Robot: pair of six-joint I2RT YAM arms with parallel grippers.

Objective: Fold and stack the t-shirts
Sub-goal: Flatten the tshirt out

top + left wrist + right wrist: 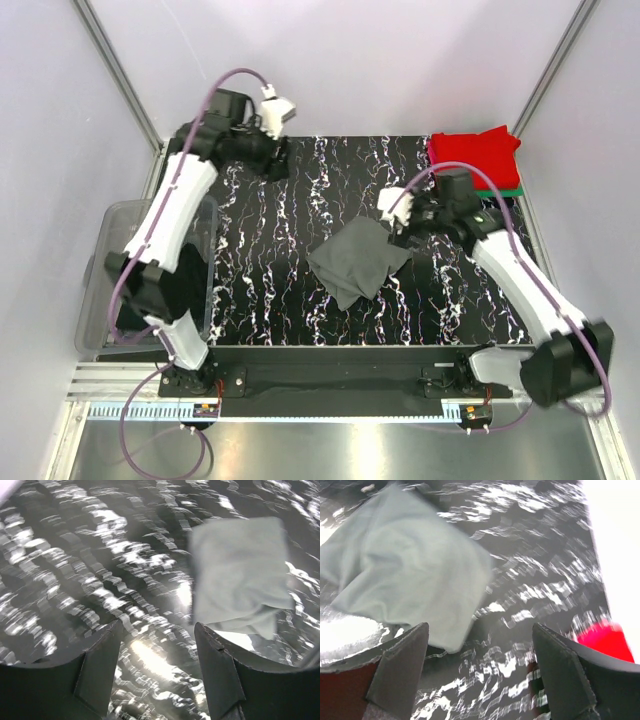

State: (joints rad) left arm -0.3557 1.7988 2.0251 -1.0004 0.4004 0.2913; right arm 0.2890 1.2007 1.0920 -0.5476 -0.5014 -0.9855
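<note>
White-walled enclosure around a black marbled table in the overhead view. At frame centre, lying rumpled and roughly diamond-shaped: dark grey t-shirt, partly folded at best, with one edge apparently tucked under itself (hard to tell through the blur of the wrist views). In the upper right corner, stacked neatly: red t-shirt on top of green t-shirt, the green visible only as a thin edge. At the left edge, clear plastic tub with dark cloth inside, probably more shirts waiting. Left gripper in the upper left of the overhead frame, well apart from the grey shirt, with jaws partly open and nothing between them but bare table. Right gripper just beside the shirt's right corner, hovering, wide open and likewise holding nothing. Judged stage: grey shirt lying free, fold unfinished, stacking not yet done. Risks from here: pinching only the top layer at that right corner and so peeling the fold open instead of carrying it over; dragging the whole shirt across the slick surface with the other arm so far off; clipping the red-and-green stack on a careless swing toward the upper right; setting a lopsided bundle on the pile and spoiling its tidy edges.
</note>
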